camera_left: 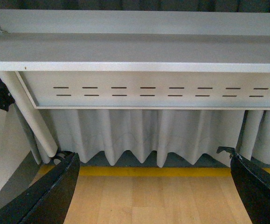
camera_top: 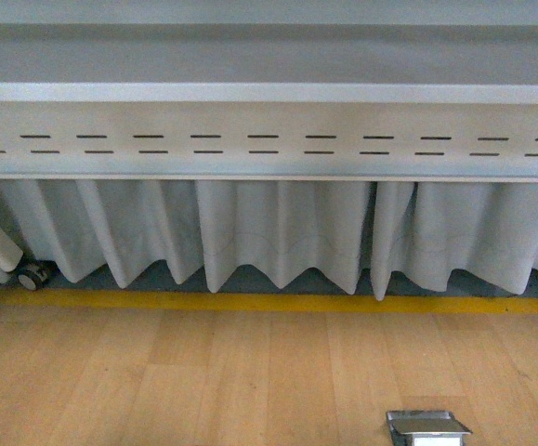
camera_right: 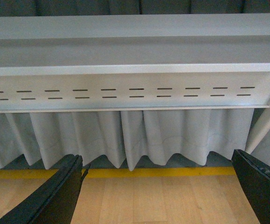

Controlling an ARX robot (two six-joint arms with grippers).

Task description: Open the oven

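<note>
The oven is out of view in every frame. All three views look low, under a grey table edge [camera_top: 269,93] toward a slotted metal panel [camera_top: 269,139]. My left gripper [camera_left: 155,186] is open; its black fingers [camera_left: 55,191] stand wide apart over bare wooden floor. In its own wrist view my right gripper [camera_right: 158,191] is open too, its dark fingers [camera_right: 256,182] spread with nothing between them. Neither arm shows in the front view.
A white pleated curtain [camera_top: 278,232] hangs behind the table. A yellow floor stripe [camera_top: 269,302] runs along its foot, with wooden floor [camera_top: 203,381] nearer me. A metal floor box [camera_top: 426,427] sits low right. A white table leg [camera_left: 27,116] and a caster [camera_top: 32,275] stand at the left.
</note>
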